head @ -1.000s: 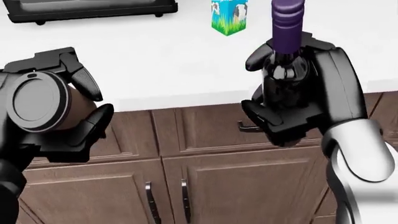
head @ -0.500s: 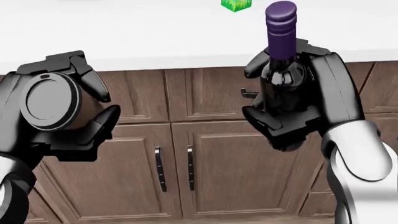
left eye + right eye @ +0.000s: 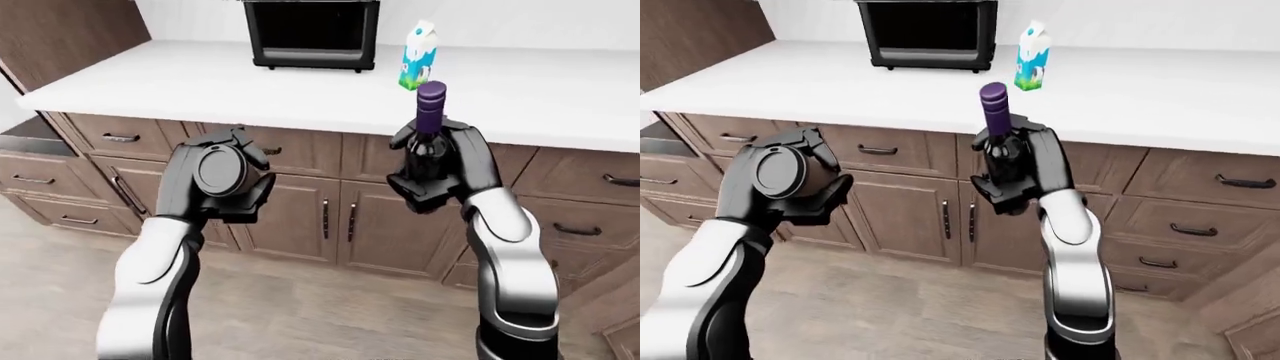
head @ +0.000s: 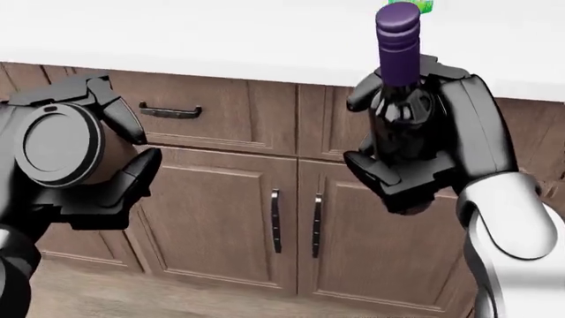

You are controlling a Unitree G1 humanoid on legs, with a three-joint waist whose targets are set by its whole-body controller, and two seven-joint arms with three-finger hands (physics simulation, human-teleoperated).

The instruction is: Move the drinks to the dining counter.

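We backed off the counter (image 3: 560,90); it slid toward the frame top. Left hand (image 3: 215,184) gripped the cup (image 3: 221,169), right hand (image 3: 440,169) the wine bottle (image 3: 428,135), mid-frame — carrying began.

Both arms were raised and bent, black two-finger left hand (image 4: 71,159) clenched, lid toward camera, black two-finger right hand (image 4: 424,142) clenched upright.
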